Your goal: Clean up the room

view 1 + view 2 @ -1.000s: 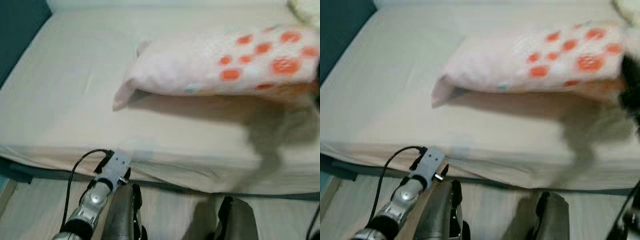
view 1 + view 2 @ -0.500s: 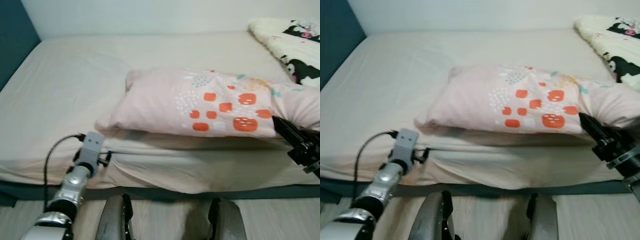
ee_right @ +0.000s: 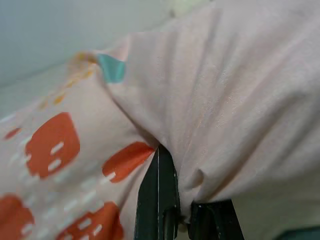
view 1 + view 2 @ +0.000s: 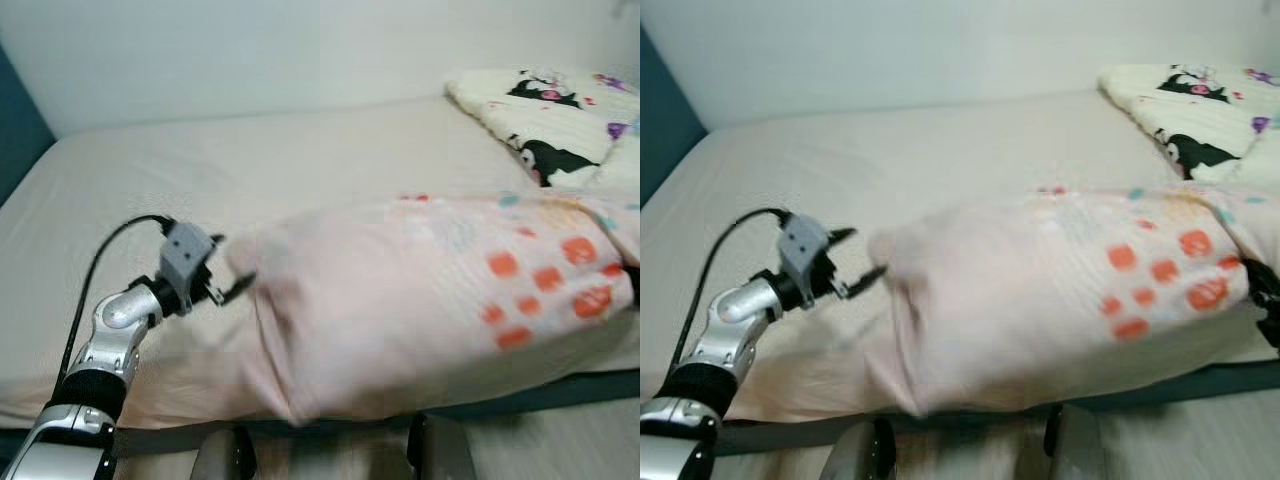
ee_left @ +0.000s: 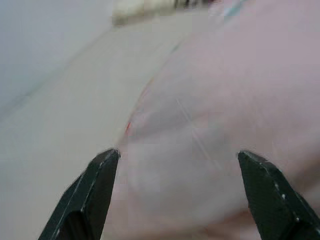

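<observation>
R gripper (image 3: 172,200) pinches pillow (image 4: 430,300) — wrist cam shows it; L gripper (image 4: 862,258) spread wide at pillow's end.

Pale pink pillow (image 4: 420,300), orange square print, lengthwise along bed's near edge, seemingly partly lifted; blurred

A beige-sheeted bed (image 4: 200,190) carries a pink pillow (image 4: 420,300) with orange squares and a cartoon-print blanket (image 4: 540,115).
</observation>
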### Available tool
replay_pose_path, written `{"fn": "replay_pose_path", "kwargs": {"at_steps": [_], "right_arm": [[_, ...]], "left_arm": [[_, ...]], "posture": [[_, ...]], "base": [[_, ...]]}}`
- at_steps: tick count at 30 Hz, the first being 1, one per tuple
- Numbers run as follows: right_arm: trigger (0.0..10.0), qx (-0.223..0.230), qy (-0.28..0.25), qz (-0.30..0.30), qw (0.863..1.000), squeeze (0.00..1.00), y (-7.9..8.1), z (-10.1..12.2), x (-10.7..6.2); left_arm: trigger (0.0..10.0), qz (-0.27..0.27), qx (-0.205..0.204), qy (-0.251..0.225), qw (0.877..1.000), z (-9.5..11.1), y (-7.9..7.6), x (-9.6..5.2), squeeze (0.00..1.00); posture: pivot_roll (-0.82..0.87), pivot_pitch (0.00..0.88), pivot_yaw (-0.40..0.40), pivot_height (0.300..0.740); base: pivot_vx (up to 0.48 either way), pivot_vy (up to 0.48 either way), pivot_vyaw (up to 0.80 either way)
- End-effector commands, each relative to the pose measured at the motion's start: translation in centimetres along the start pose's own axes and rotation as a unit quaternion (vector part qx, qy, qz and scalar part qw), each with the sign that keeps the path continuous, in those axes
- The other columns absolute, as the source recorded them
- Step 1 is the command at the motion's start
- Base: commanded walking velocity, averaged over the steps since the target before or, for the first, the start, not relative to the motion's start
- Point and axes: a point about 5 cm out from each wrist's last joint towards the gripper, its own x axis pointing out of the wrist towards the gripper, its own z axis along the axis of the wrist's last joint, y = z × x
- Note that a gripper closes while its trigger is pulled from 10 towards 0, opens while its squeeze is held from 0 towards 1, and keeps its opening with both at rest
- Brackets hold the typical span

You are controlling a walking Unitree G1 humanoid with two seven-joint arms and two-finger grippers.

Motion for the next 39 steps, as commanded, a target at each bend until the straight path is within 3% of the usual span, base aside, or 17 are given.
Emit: {"fn": "replay_pose_path", "kwargs": {"at_steps": [1,2,5,7,12,13,15,16,17,18,19,25,26,27,28,32,39], "right_arm": [[0.0,-0.022,-0.031,-0.033,0.999,0.0,-0.7,1.5,0.0],[0.0,-0.02,-0.032,-0.053,0.998,0.0,-1.2,1.6,0.1],[0.0,-0.019,-0.033,-0.065,0.997,0.0,-1.5,1.7,0.2],[0.0,-0.016,-0.038,-0.092,0.995,0.0,-1.9,1.9,0.4],[0.0,-0.009,-0.028,-0.129,0.991,0.0,-2.4,1.2,1.2],[0.0,-0.01,-0.005,-0.194,0.981,0.0,-3.6,0.2,1.2],[0.0,-0.01,-0.005,-0.194,0.981,0.0,-3.6,0.2,1.2],[0.0,-0.013,0.006,-0.227,0.974,0.0,-4.3,-0.3,1.2],[4.6,-0.009,0.01,-0.247,0.969,0.0,-4.5,-0.6,1.2],[4.6,-0.006,0.01,-0.254,0.967,0.0,-4.6,-0.8,1.3],[10.0,0.003,0.003,-0.247,0.969,0.0,-4.3,-1.0,1.6],[10.0,0.035,-0.006,-0.208,0.978,0.0,-2.9,-2.1,2.5],[10.0,0.048,-0.009,-0.195,0.98,0.46,-2.5,-2.4,2.6],[10.0,0.048,-0.009,-0.195,0.98,0.46,-2.5,-2.4,2.6],[10.0,0.06,-0.011,-0.186,0.981,1.0,-2.2,-2.7,2.7],[10.0,0.106,-0.018,-0.156,0.982,1.0,-1.2,-3.5,2.9],[10.0,0.17,0.002,-0.109,0.979,1.0,0.6,-6.6,2.2]], "left_arm": [[10.0,-0.045,0.024,-0.005,0.999,1.0,0.3,-0.5,0.0],[10.0,-0.091,0.042,-0.01,0.995,1.7,-0.4,-0.4,0.0],[10.0,-0.122,0.054,-0.012,0.991,2.1,-0.9,-0.3,0.0],[10.0,-0.179,0.071,-0.024,0.981,2.8,-2.8,0.0,0.0],[10.0,-0.203,0.067,-0.056,0.975,3.4,-5.5,0.9,0.0],[10.0,-0.197,0.064,-0.049,0.977,2.4,-6.9,1.5,0.0],[10.0,-0.197,0.064,-0.049,0.977,2.4,-6.9,1.5,0.0],[10.0,-0.193,0.057,-0.047,0.978,2.0,-7.4,1.7,0.0],[10.0,-0.186,0.05,-0.043,0.98,1.6,-8.0,1.8,0.0],[10.0,-0.181,0.045,-0.04,0.982,1.4,-8.3,1.9,0.0],[10.0,-0.18,0.041,-0.03,0.982,0.9,-8.8,1.9,0.0],[10.0,-0.208,0.054,0.013,0.977,-0.7,-11.2,1.4,0.0],[10.0,-0.22,0.057,0.024,0.974,-1.2,-11.9,1.1,0.0],[10.0,-0.22,0.057,0.024,0.974,-1.2,-11.9,1.1,0.0],[10.0,-0.228,0.063,0.033,0.971,-1.6,-12.5,0.9,0.0],[10.0,-0.24,0.076,0.047,0.967,-2.3,-13.6,0.6,0.0],[10.0,-0.21,0.058,0.04,0.975,-2.4,-13.8,1.0,0.0]], "posture": [[-0.05,0.0,0.06,0.5],[-0.05,0.0,0.062,0.5],[-0.05,0.0,0.062,0.5],[-0.05,0.0,0.06,0.5],[-0.05,0.0,0.057,0.5],[-0.04,0.0,0.049,0.5],[-0.04,0.0,0.049,0.5],[-0.04,0.0,0.046,0.5],[-0.04,0.0,0.046,0.5],[-0.04,0.0,0.046,0.5],[-0.04,0.0,0.046,0.5],[-0.04,0.0,0.046,0.5],[-0.04,0.0,0.046,0.5],[-0.04,0.0,0.046,0.5],[-0.05,0.0,0.047,0.5],[-0.05,0.0,0.047,0.5],[-0.05,0.0,0.048,0.5]], "base": [[0.0,0.0,0.0],[0.0,0.0,0.0],[0.0,0.0,0.0],[0.0,0.0,0.0],[0.0,0.0,0.0],[0.0,0.0,0.0],[0.0,0.0,0.0],[0.0,0.0,0.0],[0.0,0.0,0.0],[0.0,0.0,0.0],[0.0,0.0,0.0],[0.0,0.0,0.0],[0.0,0.0,0.0],[0.0,0.0,0.0],[0.0,0.0,0.0],[0.0,0.0,0.0],[0.0,0.0,0.0]]}}
